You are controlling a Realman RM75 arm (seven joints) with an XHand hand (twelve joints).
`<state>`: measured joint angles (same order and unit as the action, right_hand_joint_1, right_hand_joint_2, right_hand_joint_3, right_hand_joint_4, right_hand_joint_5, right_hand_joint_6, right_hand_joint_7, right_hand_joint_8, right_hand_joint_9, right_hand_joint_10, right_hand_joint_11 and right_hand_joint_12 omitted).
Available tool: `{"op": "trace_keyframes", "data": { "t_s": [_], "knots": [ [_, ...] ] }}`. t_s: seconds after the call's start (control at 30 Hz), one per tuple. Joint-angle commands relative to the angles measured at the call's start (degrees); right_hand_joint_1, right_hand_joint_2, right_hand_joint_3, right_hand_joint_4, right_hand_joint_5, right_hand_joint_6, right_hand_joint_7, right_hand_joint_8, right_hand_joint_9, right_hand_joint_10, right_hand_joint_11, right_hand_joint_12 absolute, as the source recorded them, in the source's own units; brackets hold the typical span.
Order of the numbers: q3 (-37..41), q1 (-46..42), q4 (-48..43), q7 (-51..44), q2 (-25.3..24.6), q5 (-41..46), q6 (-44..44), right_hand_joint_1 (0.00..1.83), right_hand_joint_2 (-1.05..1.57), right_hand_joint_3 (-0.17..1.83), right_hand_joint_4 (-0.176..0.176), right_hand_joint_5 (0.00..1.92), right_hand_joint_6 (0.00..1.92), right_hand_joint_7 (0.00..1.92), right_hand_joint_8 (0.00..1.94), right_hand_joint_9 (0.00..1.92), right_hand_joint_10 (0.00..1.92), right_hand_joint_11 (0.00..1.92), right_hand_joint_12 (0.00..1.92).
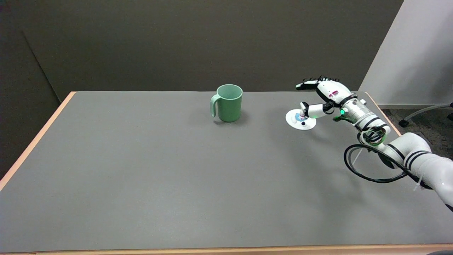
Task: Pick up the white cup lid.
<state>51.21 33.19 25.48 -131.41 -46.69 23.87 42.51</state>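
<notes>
One lid (pixel 300 119) near table's (pixel 141 170) far right edge | right hand (pixel 324 97) spread above, grasping nothing, thumb at knob | advice: pinch knob, lift straight | mug (pixel 229 102) clear.

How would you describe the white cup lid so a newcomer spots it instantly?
Start at the grey table and find the green mug near its far edge. Right of it, under the robot hand, lies the white cup lid: flat, round, the only white disc there.

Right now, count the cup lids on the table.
1. The white cup lid lies flat on the table's far right, right of the green mug, under the right hand. None looks hidden.
</notes>
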Motion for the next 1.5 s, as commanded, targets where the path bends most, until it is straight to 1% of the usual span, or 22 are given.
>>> {"op": "trace_keyframes", "data": {
  "t_s": [0.03, 0.1, 0.13, 0.17, 0.2, 0.27, 0.67, 1.3, 1.5],
  "knots": [
    [0.3, -1.5, -2.3, 0.1, 1.3, -2.5, -2.8, 0.66, 0.71, 1.06, 0.047, 0.54, 0.22, 0.51, 0.15, 0.47, 0.17, 0.26, 0.59],
    [0.4, -1.7, -2.3, 0.1, 1.0, -2.5, -2.8, 0.66, 0.7, 1.06, 0.037, 0.51, 0.21, 0.51, 0.15, 0.48, 0.17, 0.23, 0.61],
    [0.8, -1.9, -2.3, 0.1, 0.7, -2.5, -2.8, 0.69, 0.72, 1.06, 0.032, 0.5, 0.23, 0.5, 0.17, 0.49, 0.2, 0.17, 0.68],
    [1.2, -2.1, -2.3, 0.1, 0.4, -2.5, -2.8, 0.8, 0.75, 1.09, 0.024, 0.45, 0.29, 0.47, 0.24, 0.47, 0.28, 0.07, 0.8],
    [1.4, -2.2, -2.3, 0.1, 0.2, -2.5, -2.8, 0.68, 0.72, 1.03, 0.021, 0.49, 0.2, 0.52, 0.15, 0.52, 0.2, 0.0, 0.89],
    [1.6, -2.2, -2.3, 0.1, -0.2, -2.5, -3.0, 0.68, 0.72, 1.02, 0.011, 0.48, 0.19, 0.52, 0.15, 0.52, 0.21, 0.0, 0.85],
    [2.3, -1.8, -2.3, 0.1, -2.3, -2.5, -3.4, 0.67, 0.7, 1.02, -0.003, 0.42, 0.17, 0.51, 0.15, 0.51, 0.22, 0.0, 0.83],
    [2.3, -2.1, -2.3, -0.3, -4.1, -2.5, -5.9, 0.66, 0.71, 1.02, -0.006, 0.41, 0.17, 0.52, 0.16, 0.5, 0.22, 0.0, 0.85],
    [2.3, -1.7, -2.7, -0.4, -4.1, -2.5, -5.9, 0.67, 0.72, 1.0, 0.001, 0.43, 0.17, 0.55, 0.16, 0.5, 0.22, 0.0, 0.85]
  ]
}}
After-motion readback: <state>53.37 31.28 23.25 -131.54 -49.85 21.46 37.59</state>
